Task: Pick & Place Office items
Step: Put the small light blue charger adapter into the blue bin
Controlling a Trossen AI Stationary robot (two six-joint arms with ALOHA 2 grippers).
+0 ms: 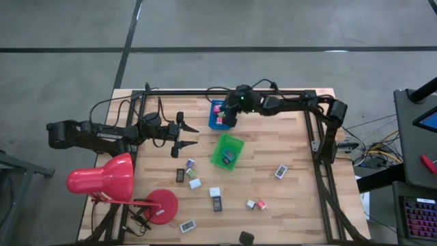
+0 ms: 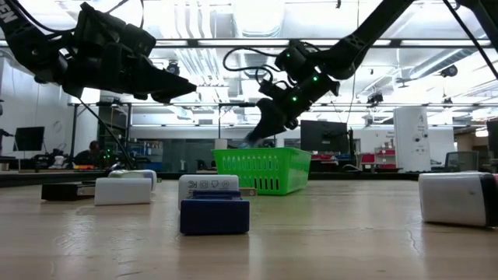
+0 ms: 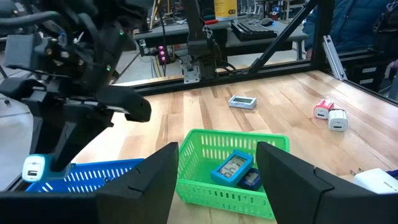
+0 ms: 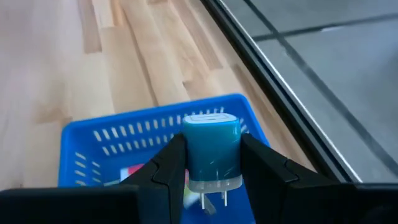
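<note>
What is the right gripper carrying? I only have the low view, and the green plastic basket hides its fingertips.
Observer: A small teal plug adapter, pinched between the fingers of the right gripper.
Operator: Is it over a tray?
Observer: Yes, it hangs above the blue slotted plastic tray.
Operator: And the left gripper?
Observer: The left gripper hangs open and empty, to the left of the green plastic basket.
</note>
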